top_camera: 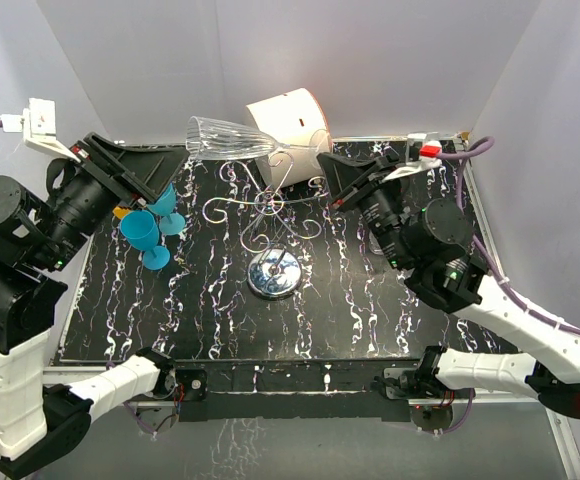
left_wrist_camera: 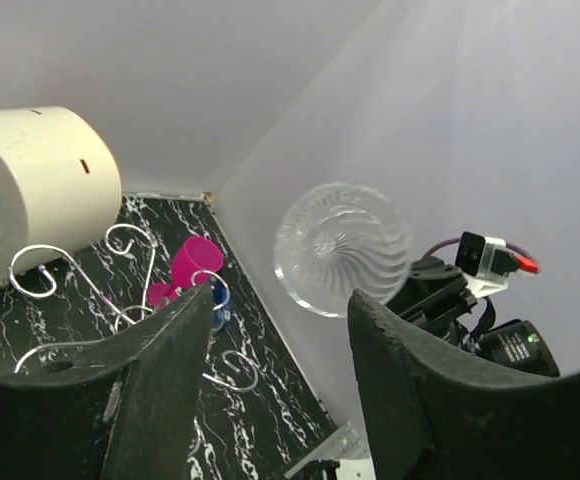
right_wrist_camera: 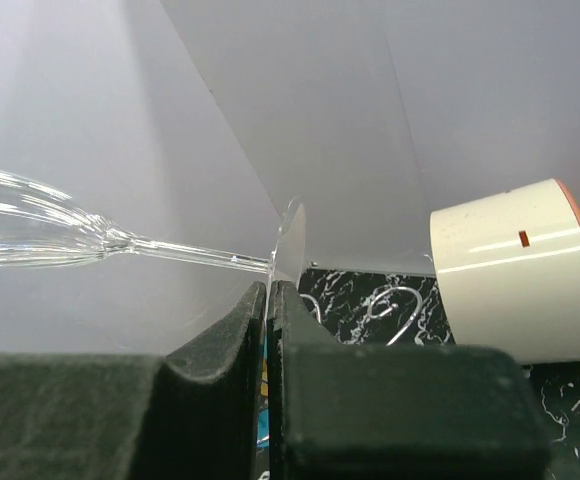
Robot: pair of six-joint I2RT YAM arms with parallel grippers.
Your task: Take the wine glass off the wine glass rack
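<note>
Pinching the thin round foot of the wine glass (top_camera: 225,138) between almost closed fingers, the right gripper (right_wrist_camera: 268,300) holds it on its side above the far edge of the desk (top_camera: 370,330), with the stem level and the bowl pointing toward the left edge. The wine glass rack (top_camera: 270,215) stands at the middle of the desk on its shiny round base, its curled arms just below the glass. Whether the stem touches the topmost scroll cannot be told. The left gripper (left_wrist_camera: 280,345) hangs near the far left corner with its fingers about half open and nothing between them, above the blue cups (top_camera: 150,232). A white drum (top_camera: 288,120) lies at the far edge.
</note>
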